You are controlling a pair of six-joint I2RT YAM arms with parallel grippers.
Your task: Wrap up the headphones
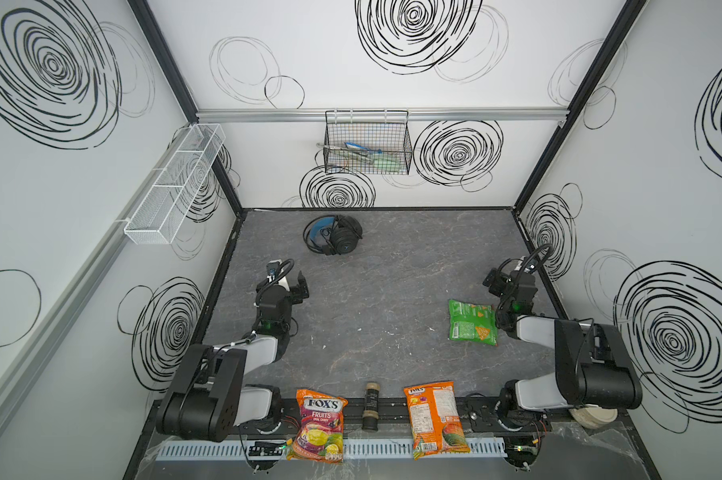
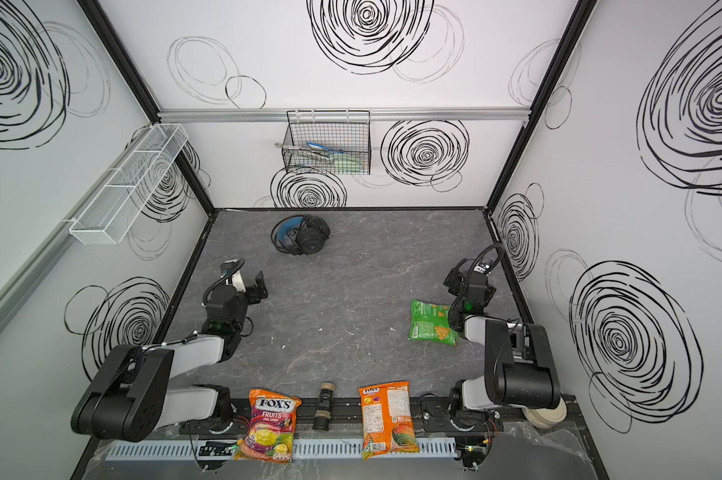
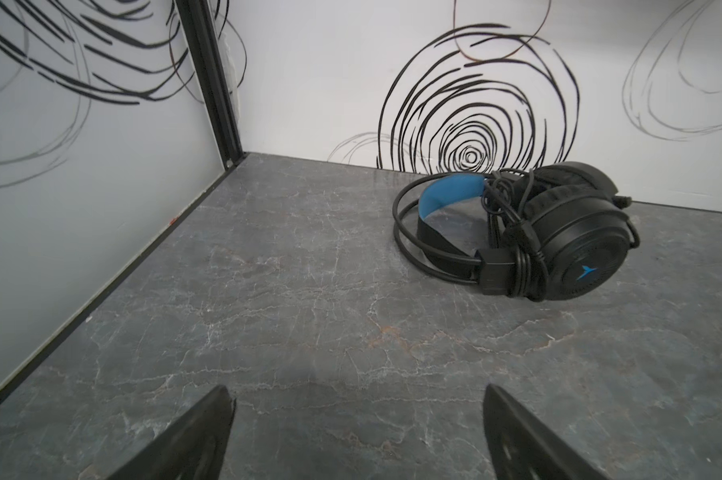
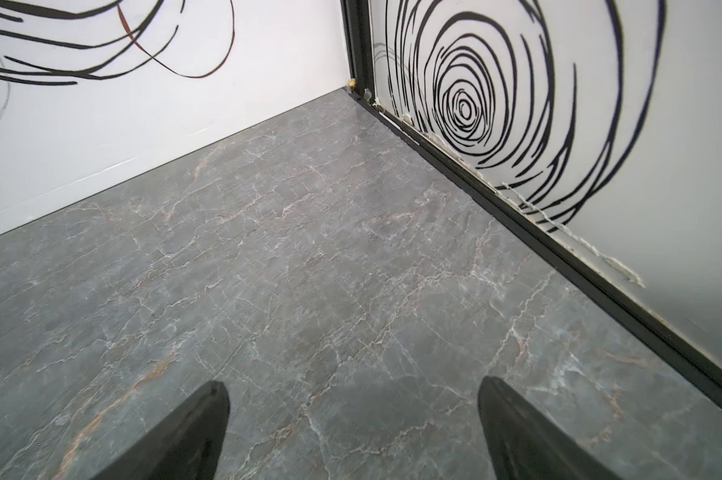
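The black headphones [image 1: 335, 240] [image 2: 304, 239] lie on the grey tabletop near the back wall, left of centre. In the left wrist view the headphones [image 3: 559, 232] rest on one earcup, with the blue inner strap facing up and the black cable bundled around the earcups and headband. My left gripper [image 1: 297, 286] [image 2: 257, 286] [image 3: 357, 395] hovers open over bare table, well short of the headphones and holding nothing. My right gripper [image 1: 491, 283] [image 2: 451, 279] [image 4: 353, 388] stands open near the right wall, far from the headphones, with only tabletop between its fingers.
A green snack bag [image 1: 471, 323] lies beside the right arm. At the front edge sit a FOX'S candy bag [image 1: 320, 424], a dark cylinder [image 1: 370, 405] and an orange snack bag [image 1: 434, 419]. A black wire basket [image 1: 367, 143] hangs on the back wall, a white mesh shelf [image 1: 176, 183] on the left wall.
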